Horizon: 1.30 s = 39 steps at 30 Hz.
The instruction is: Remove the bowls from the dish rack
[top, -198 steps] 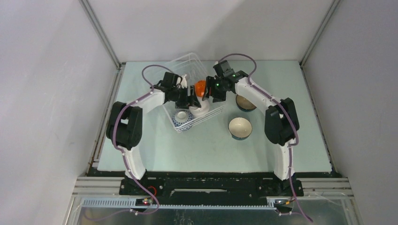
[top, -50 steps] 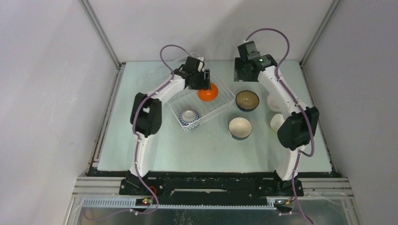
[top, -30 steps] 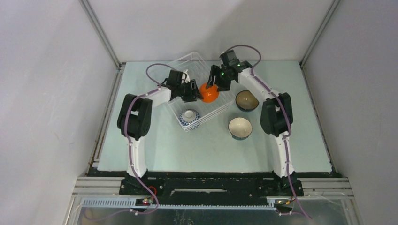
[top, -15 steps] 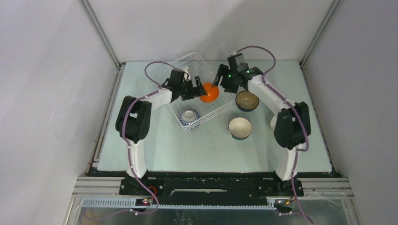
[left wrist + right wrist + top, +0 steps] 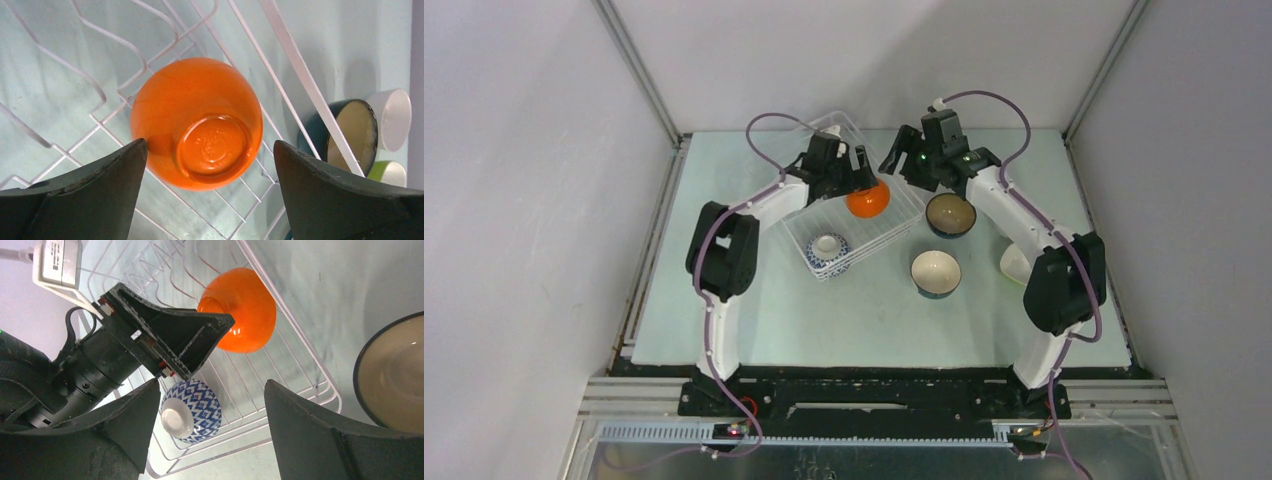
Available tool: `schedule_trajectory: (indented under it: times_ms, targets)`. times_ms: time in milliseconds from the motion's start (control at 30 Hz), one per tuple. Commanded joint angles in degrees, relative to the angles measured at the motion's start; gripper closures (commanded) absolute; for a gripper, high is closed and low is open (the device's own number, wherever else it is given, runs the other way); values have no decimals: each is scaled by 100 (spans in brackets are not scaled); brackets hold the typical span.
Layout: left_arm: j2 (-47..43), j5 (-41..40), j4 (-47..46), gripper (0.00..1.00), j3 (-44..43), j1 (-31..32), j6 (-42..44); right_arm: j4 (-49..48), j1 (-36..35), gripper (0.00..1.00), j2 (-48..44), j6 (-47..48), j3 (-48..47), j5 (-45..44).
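Starting at the near side of the worktop [image 5: 774,320], a bowl with a cream inside [image 5: 935,272] stands mouth up just right of the dish rack [image 5: 876,243], set down clear of the wires and apparently already unloaded. Level with it, in the near corner of the rack, a blue-and-white bowl [image 5: 827,250] lies tipped among the wires, so it remains to be taken out. Further back a dark bowl [image 5: 950,214] sits mouth up beside the rack's right edge, and beyond it to the right a white bowl [image 5: 395,120] and a green bowl [image 5: 389,172] rest close together, which I judge makes four out and two to go. In the middle of the rack the orange bowl [image 5: 867,200] leans on the wires with its foot turned upward. The left claw [image 5: 209,146] hangs right over it with its jaws spread wide, one to each side of the bowl and gripping nothing; whether a fingertip brushes the rim I cannot tell. That straddle looks like the set-up for pinching the bowl across its sides. The right claw [image 5: 212,387] hovers over the rack's right edge, its jaws also apart and empty, facing the orange bowl from the other side, probably ready to receive it or staying out of the way
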<state>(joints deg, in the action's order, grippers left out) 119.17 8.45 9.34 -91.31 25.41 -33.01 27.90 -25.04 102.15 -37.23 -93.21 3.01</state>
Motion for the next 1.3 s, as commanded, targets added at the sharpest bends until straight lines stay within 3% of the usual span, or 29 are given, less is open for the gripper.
schedule_trajectory:
  times_ms: [0,133,433,533,700,933,1067,1267]
  targets:
    - [295,-358,326,0,-517,8,-166,-179,-4,16,45,-69,-15,-28]
    - [413,-466,429,1,-529,8,-316,-188,-24,16,162,-92,-37,-6]
    - [78,531,-886,35,701,-285,-713,40,-93,29,758,-511,-384,81]
    - [1,697,-1259,35,964,-366,-700,122,-103,28,1098,-853,-585,75]
    - [87,953,-1495,33,1103,-412,-741,384,-253,18,1680,-978,-1225,-286]
    - [91,1044,-1632,33,1241,-453,-722,679,-195,16,2227,-1041,-1807,-738]
    - [76,1088,-1717,36,1358,-471,-715,877,-231,1,2399,-1008,-1948,-1068]
    - [8,1144,-1954,40,1589,-499,-753,773,-298,1,2645,-1037,-1929,-894]
